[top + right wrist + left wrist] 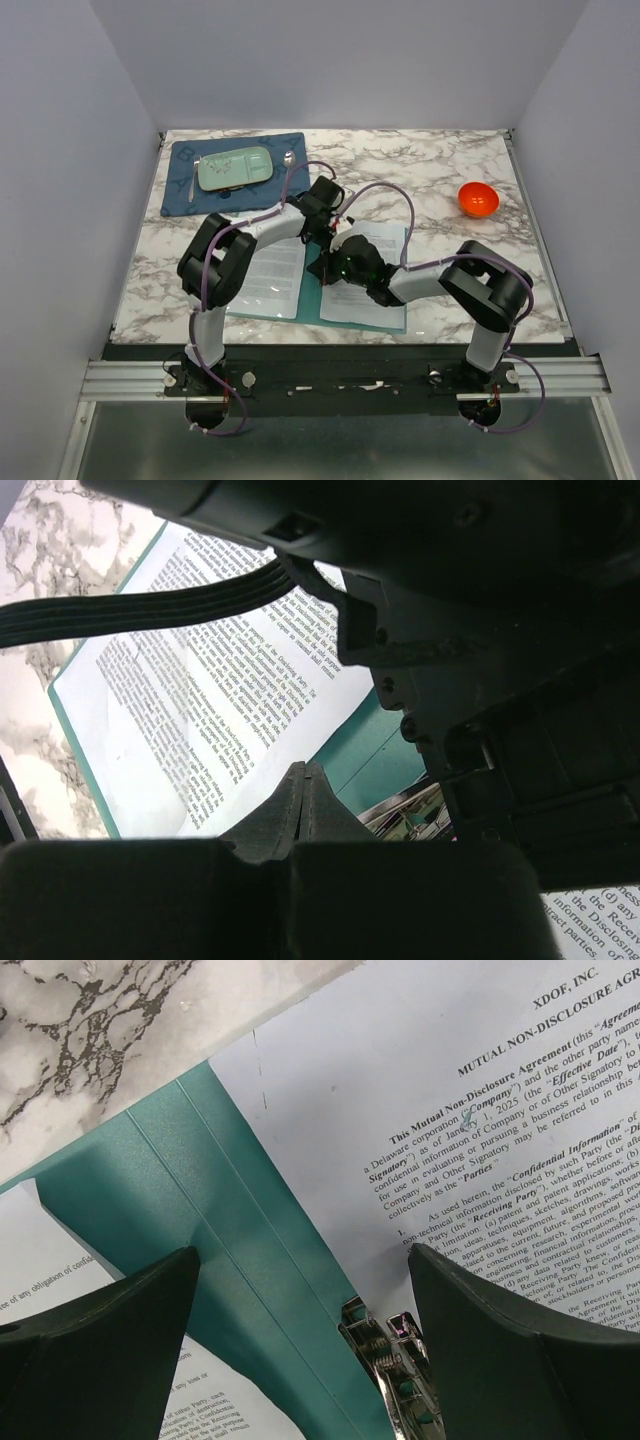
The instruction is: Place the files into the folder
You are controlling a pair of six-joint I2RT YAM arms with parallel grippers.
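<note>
The teal folder (pixel 311 298) lies open on the marble table. A printed sheet of the files lies on each half: one on the left (pixel 268 275), one on the right (pixel 375 300). My left gripper (pixel 321 242) hovers over the spine, open wide. In the left wrist view it (pixel 303 1255) straddles the teal spine (pixel 200 1220) and the metal clip (pixel 392 1365), with the titled sheet (pixel 450 1110) to the right. My right gripper (pixel 330 266) is shut just beside it; in its own view the tips (pixel 303 772) meet with nothing seen between them, near the clip (pixel 410 810) and the left sheet (pixel 200 680).
A dark blue placemat (pixel 180 190) at the back left carries a pale green tray (pixel 235 168) and a spoon (pixel 290 160). An orange bowl (pixel 478 199) sits at the back right. Both forearms crowd together over the folder's middle.
</note>
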